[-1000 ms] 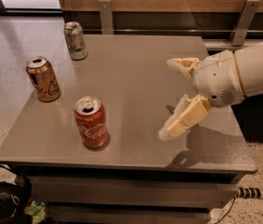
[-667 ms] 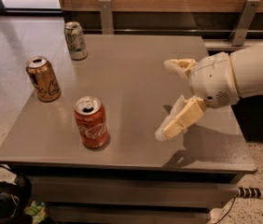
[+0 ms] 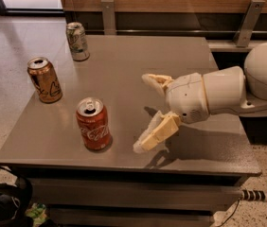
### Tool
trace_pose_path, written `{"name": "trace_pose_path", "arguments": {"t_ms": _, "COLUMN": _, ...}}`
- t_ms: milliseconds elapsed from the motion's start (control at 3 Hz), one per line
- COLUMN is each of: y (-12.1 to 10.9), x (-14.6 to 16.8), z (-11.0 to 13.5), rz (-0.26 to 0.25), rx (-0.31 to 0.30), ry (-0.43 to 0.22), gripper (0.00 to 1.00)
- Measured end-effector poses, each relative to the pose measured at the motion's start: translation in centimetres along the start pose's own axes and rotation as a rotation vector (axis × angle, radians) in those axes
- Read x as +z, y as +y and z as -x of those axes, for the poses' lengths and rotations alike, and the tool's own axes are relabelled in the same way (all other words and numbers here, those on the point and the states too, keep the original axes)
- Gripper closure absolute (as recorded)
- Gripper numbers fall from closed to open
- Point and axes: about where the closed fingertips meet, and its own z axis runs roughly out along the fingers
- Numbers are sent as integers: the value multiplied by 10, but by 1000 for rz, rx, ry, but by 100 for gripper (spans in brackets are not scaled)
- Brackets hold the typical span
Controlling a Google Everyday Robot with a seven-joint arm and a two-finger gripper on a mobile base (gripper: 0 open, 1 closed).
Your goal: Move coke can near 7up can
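Note:
The coke can [image 3: 93, 124], red with white script and a silver top, stands upright near the front left of the grey table [image 3: 124, 70]. The 7up can [image 3: 77, 41], pale silver-white with green markings, stands upright at the table's back left corner. My gripper [image 3: 144, 112] is to the right of the coke can, a short way apart from it, low over the table. Its two cream fingers are spread wide, one finger [image 3: 153, 81] farther back, the other near the front, and hold nothing.
A golden-brown can [image 3: 45, 80] with dark markings stands at the table's left edge, between the other two cans. A wooden wall with metal brackets [image 3: 249, 17] runs behind the table. Cables and dark gear [image 3: 1, 197] lie on the floor at the front left.
My gripper and arm have moved left across the table toward the coke can. The fingers stay spread. The cans have not moved.

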Motion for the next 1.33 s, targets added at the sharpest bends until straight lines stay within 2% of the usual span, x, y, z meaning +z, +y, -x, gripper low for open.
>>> {"name": "trace_pose_path", "arguments": {"t_ms": 667, "y": -4, "x": 44, "z": 13, "rz": 73, "rx": -52, "ry": -118, "gripper": 0}}
{"name": "trace_pose_path", "arguments": {"t_ms": 1000, "y": -7, "x": 61, "z": 21, "rz": 106, "rx": -53, "ry": -157, "gripper": 0}}
{"name": "trace_pose_path", "arguments": {"t_ms": 1333, "y": -5, "x": 74, "z": 20, "rz": 128, "rx": -16, "ry": -197, "gripper": 0}}
